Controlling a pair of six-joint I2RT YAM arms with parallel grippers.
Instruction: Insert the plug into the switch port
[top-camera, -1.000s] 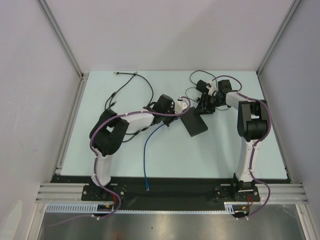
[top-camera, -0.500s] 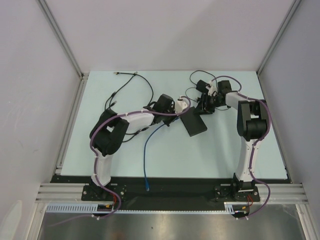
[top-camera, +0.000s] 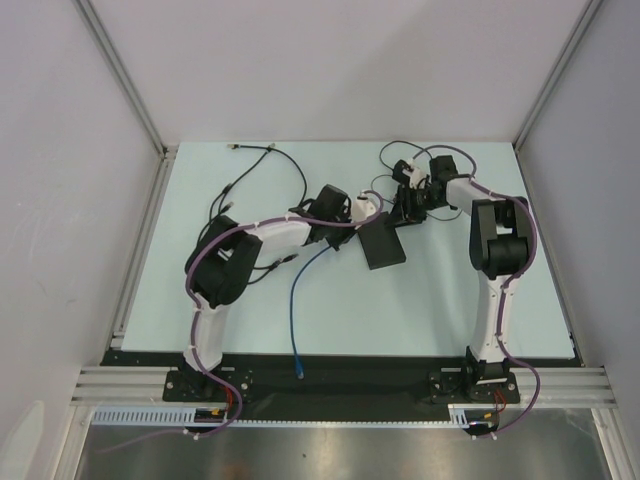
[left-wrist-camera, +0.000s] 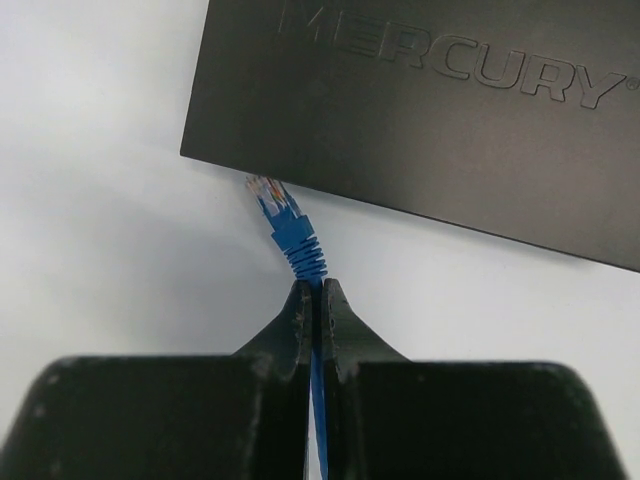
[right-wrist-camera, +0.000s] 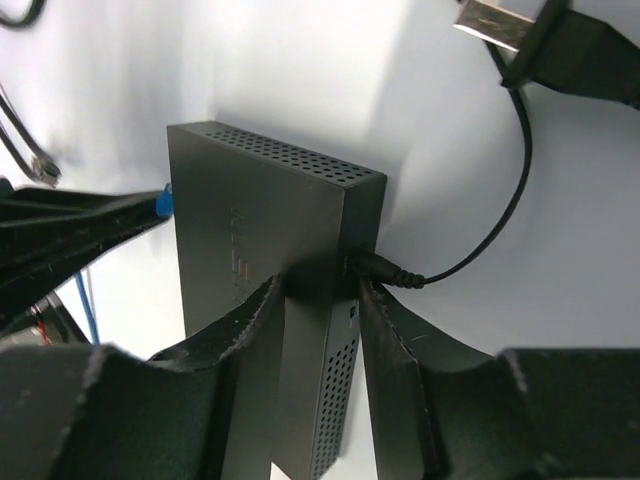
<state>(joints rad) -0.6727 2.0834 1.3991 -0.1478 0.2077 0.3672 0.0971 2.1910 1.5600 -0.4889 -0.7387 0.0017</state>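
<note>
The switch (top-camera: 381, 243) is a flat black box marked MERCURY, lying mid-table. My left gripper (left-wrist-camera: 314, 300) is shut on the blue cable (top-camera: 300, 290) just behind its plug (left-wrist-camera: 278, 212). The plug's clear tip points at the switch's near edge (left-wrist-camera: 330, 190), close to its left corner, almost touching it. In the top view my left gripper (top-camera: 352, 217) sits at the switch's left end. My right gripper (right-wrist-camera: 322, 290) holds the switch's far corner (right-wrist-camera: 300, 230), one finger on the top face, one underneath, beside a thin black power lead (right-wrist-camera: 470, 250). The sockets are hidden.
A black power adapter (top-camera: 404, 171) and looped black cables (top-camera: 265, 170) lie at the back of the table. A USB-type plug (right-wrist-camera: 495, 25) shows at the top of the right wrist view. The blue cable trails to the near edge (top-camera: 301, 372).
My right gripper and the switch have shifted slightly left, my left gripper slightly right. The switch has turned a little. The blue cable has followed.
</note>
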